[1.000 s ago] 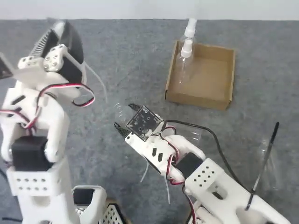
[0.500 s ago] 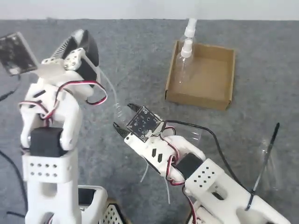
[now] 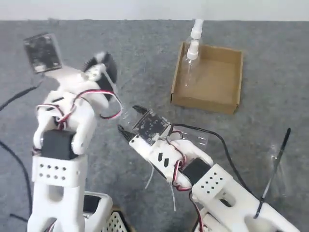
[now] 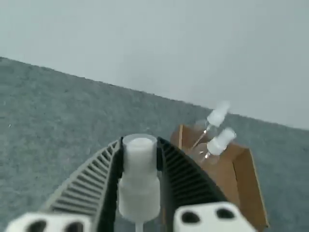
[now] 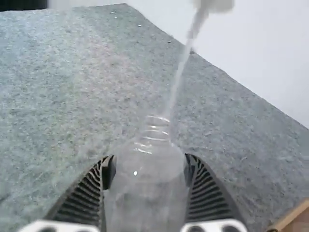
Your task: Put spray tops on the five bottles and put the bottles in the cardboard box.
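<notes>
Two capped bottles [image 3: 192, 57] stand in the cardboard box [image 3: 205, 105], close together in one corner. Box sits on the grey bench [image 3: 270, 58], well apart from both arms.

Left fingers [image 4: 183, 176] are clamped on a loose spray top [image 4: 139, 181], held up off the bench. Right fingers [image 5: 205, 193] grip an uncapped clear bottle [image 5: 145, 193] around its body, neck pointing away from the wrist. The spray top's dip tube [image 5: 181, 67] hangs down to the bottle's neck. Can't tell whether its tip is inside.

Versus 1 s ago:
- The left arm has swung in from the left edge toward the middle, carrying the spray top closer to the right arm's bottle.
- The right arm hasn't moved and has the same grip on the bottle.
- Box and its two bottles are unchanged.

Count:
- Bottles: 5 visible, 2 in the box, 1 held and 2 lying on the bench.
- Spray tops: 3, with 2 fitted and 1 held.
- Box: 1.
- Arms: 2, both holding something.
</notes>
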